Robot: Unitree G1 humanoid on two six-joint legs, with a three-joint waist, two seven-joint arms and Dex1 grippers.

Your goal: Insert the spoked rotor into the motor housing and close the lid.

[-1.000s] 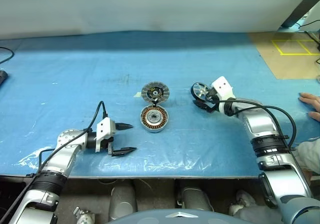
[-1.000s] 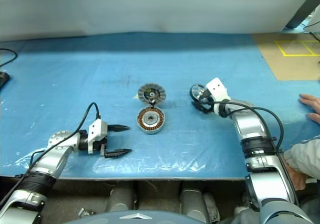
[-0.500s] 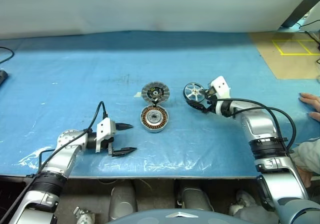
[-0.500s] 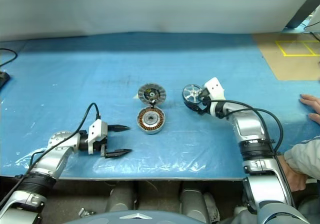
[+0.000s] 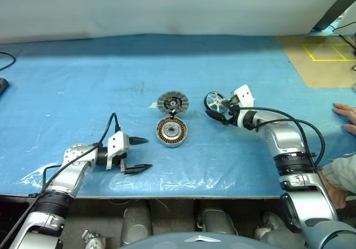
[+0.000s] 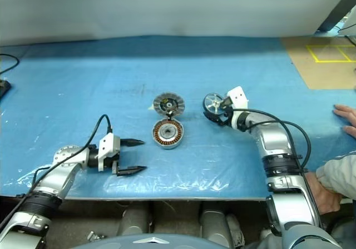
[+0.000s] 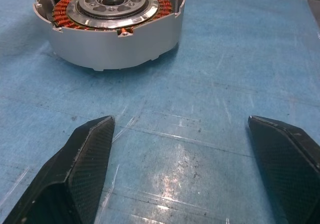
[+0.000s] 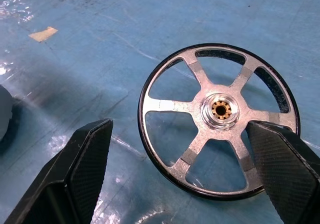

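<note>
The motor housing lies open on the blue mat, its copper windings facing up. The ribbed lid stands tipped back at the housing's far edge. To their right is the spoked rotor, dark-rimmed, its silver face turned up. My right gripper is open around it. One finger overlaps the rim; the other finger stands apart from it. I cannot tell whether the rotor touches a finger. My left gripper is open and empty, left of the housing and pointing at it.
A person's hand rests on the mat at the right edge. A small scrap of tape lies left of the lid. Yellow floor markings show beyond the mat's far right corner. A dark cable lies at the far left.
The right gripper rolled and shifted slightly left with the rotor. The rotor's spoked face now shows, where before it stood more on edge. The left arm has not moved.
</note>
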